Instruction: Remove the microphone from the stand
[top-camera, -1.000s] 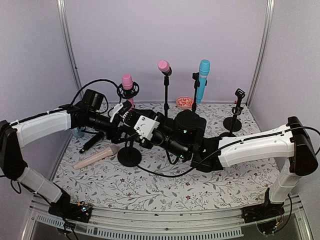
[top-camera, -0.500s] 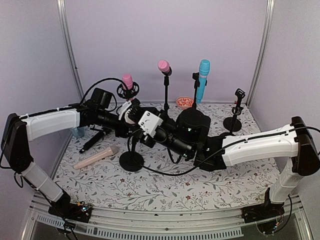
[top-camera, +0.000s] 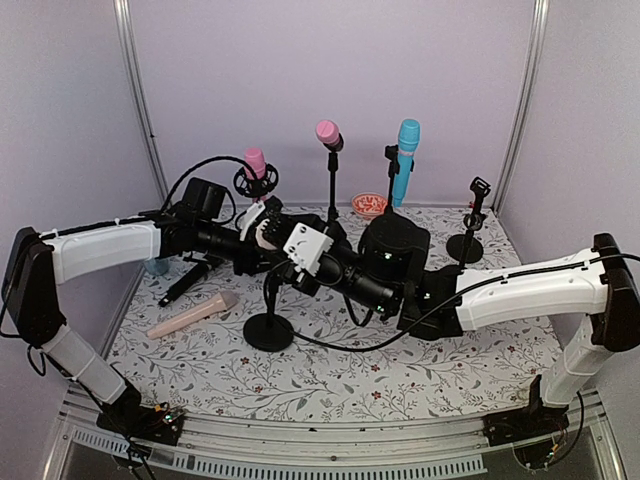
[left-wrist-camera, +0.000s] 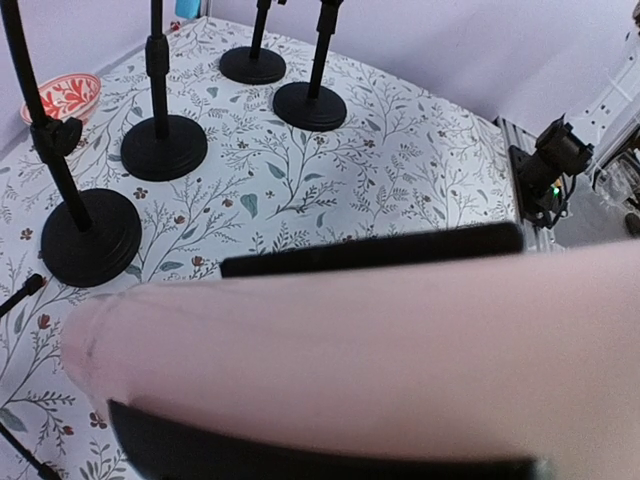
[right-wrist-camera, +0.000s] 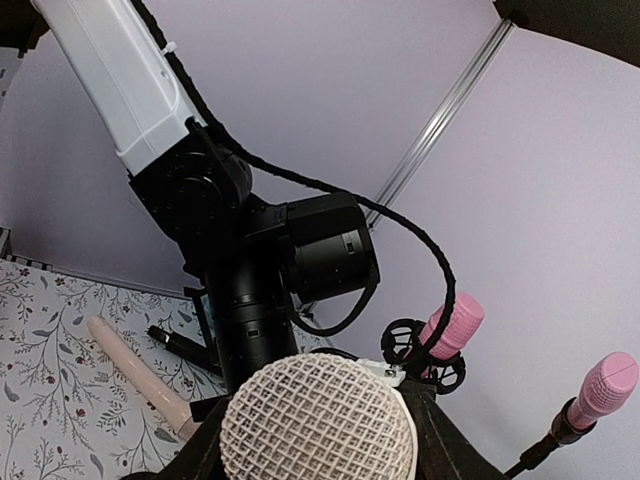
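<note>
Dragged the stand (top-camera: 268, 331) a little nearer and to the right over the last second. Clamped the left gripper (top-camera: 257, 233) shut on the pale pink body of the microphone (left-wrist-camera: 350, 330). Flanked its mesh head with the right gripper (right-wrist-camera: 318, 455); could not tell whether that grip was closed. Held the microphone up at the stand's top, between both grippers. Judged it gripped but not yet free, with the pull out of the stand left to do.

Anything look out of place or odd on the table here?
A beige microphone lies flat on the table at left, a slim black object beside it, while other microphones sit in stands. The far-right stand has an empty clip.
</note>
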